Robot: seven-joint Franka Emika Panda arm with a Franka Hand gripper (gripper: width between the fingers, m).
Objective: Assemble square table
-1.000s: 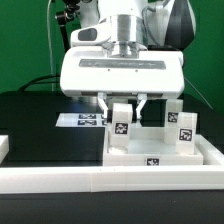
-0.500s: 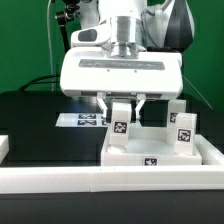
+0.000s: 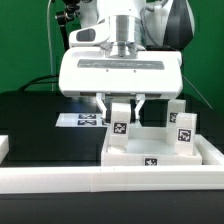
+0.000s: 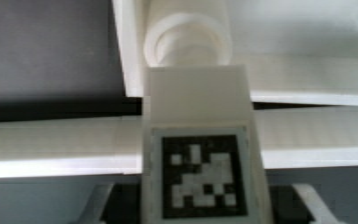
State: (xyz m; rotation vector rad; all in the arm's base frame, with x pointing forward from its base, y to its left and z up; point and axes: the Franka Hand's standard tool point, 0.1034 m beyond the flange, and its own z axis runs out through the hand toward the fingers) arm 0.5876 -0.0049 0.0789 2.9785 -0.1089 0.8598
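Observation:
My gripper [image 3: 122, 108] is shut on a white leg block [image 3: 120, 120] that carries a black-and-white tag and stands upright between the fingers. The block hangs over the near left part of the square table top [image 3: 155, 152], its lower end at or close to the top's surface; contact cannot be told. Two more legs [image 3: 186, 128] [image 3: 172, 112] stand upright on the top's right side. In the wrist view the held leg [image 4: 197, 120] fills the middle, a finger [image 4: 115, 200] on either side of it, and beyond its end lies a rounded socket [image 4: 190, 45] of the top.
The marker board [image 3: 78, 120] lies flat on the black table, left of the top. A long white rail [image 3: 100, 180] runs across the front. A small white block [image 3: 4, 148] sits at the exterior view's left edge. A green wall stands behind.

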